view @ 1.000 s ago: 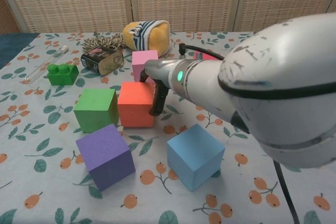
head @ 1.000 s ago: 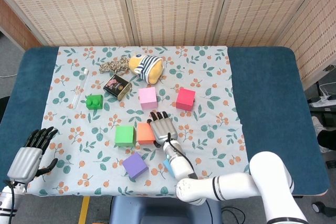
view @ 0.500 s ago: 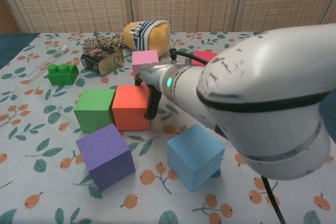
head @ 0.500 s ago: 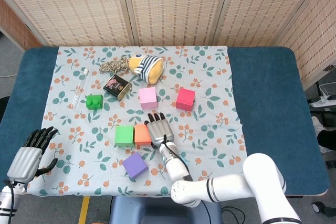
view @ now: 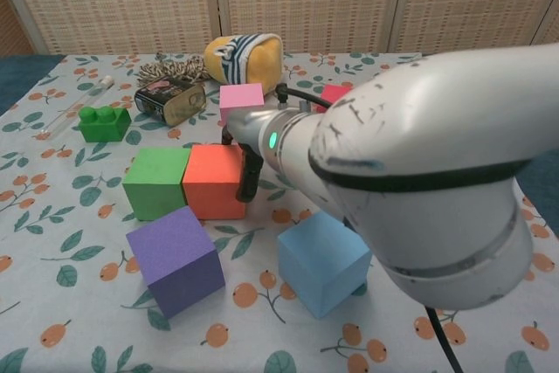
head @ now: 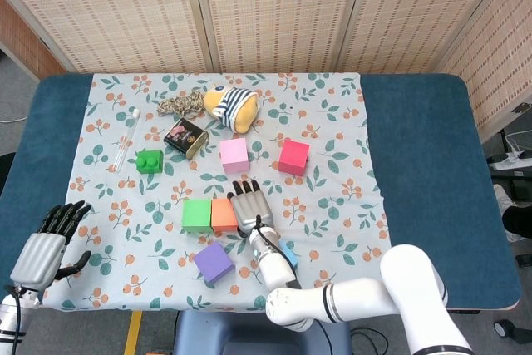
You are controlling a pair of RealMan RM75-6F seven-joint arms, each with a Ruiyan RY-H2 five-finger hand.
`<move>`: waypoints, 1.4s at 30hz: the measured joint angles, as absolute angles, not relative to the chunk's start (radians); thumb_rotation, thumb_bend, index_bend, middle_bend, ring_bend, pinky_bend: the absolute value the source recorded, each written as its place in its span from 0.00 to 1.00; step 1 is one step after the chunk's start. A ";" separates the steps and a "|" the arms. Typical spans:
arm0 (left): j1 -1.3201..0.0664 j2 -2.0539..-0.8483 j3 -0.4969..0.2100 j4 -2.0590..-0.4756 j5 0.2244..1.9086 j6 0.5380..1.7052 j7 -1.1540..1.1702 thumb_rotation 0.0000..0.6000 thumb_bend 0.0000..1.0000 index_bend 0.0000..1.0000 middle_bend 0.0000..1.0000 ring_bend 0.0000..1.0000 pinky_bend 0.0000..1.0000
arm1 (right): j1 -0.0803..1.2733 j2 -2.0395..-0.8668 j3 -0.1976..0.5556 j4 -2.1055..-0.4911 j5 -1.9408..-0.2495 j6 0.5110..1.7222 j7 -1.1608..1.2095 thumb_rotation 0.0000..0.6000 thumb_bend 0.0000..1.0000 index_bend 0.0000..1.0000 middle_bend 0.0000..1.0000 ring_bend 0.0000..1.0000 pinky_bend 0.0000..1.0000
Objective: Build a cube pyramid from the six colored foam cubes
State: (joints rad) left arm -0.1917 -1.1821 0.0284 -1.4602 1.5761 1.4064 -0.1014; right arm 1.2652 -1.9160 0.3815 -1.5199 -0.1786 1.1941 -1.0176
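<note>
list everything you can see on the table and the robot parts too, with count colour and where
green cube: 1, green, front centre, touching the orange one
orange cube: 1, orange, right of the green cube
purple cube: 1, purple, nearest the front edge
blue cube: 1, light blue, front, partly behind the right arm in the head view
pink cube: 1, pink, mid table
red cube: 1, red, right of the pink cube
green brick: 1, green, left side
tin: 1, dark, behind the cubes
plush toy: 1, yellow, striped, far centre
rope: 1, beige, left of the plush toy
tube: 1, clear, far left
tablecloth: 1, floral
left hand: 1, silver and black, front left, holds nothing
right hand: 1, against the orange cube's right side
</note>
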 measured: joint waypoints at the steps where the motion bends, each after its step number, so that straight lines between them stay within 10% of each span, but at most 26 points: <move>1: -0.191 -1.182 0.028 -1.460 1.577 1.407 -0.102 1.00 0.36 0.00 0.04 0.00 0.04 | 1.265 -1.917 0.381 -1.520 -0.179 1.195 -1.019 1.00 0.24 0.54 0.03 0.00 0.00; 10: -0.191 -1.181 0.028 -1.459 1.579 1.403 -0.107 1.00 0.36 0.00 0.04 0.00 0.04 | 1.265 -1.930 0.389 -1.511 -0.175 1.197 -1.028 1.00 0.24 0.45 0.03 0.00 0.00; 24: -0.194 -1.182 0.026 -1.458 1.579 1.395 -0.107 1.00 0.36 0.00 0.04 0.00 0.04 | 1.265 -1.930 0.409 -1.509 -0.146 1.182 -1.047 1.00 0.24 0.02 0.00 0.00 0.00; 42: -0.191 -1.184 0.025 -1.458 1.583 1.401 -0.100 1.00 0.36 0.00 0.04 0.00 0.04 | 1.220 -1.801 0.356 -1.685 -0.194 1.200 -1.059 1.00 0.23 0.00 0.00 0.00 0.00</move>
State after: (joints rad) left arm -0.1905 -1.1836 0.0252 -1.4580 1.5833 1.4007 -0.0999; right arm 1.2198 -1.8011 0.3562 -1.6846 -0.1941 1.2002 -1.0587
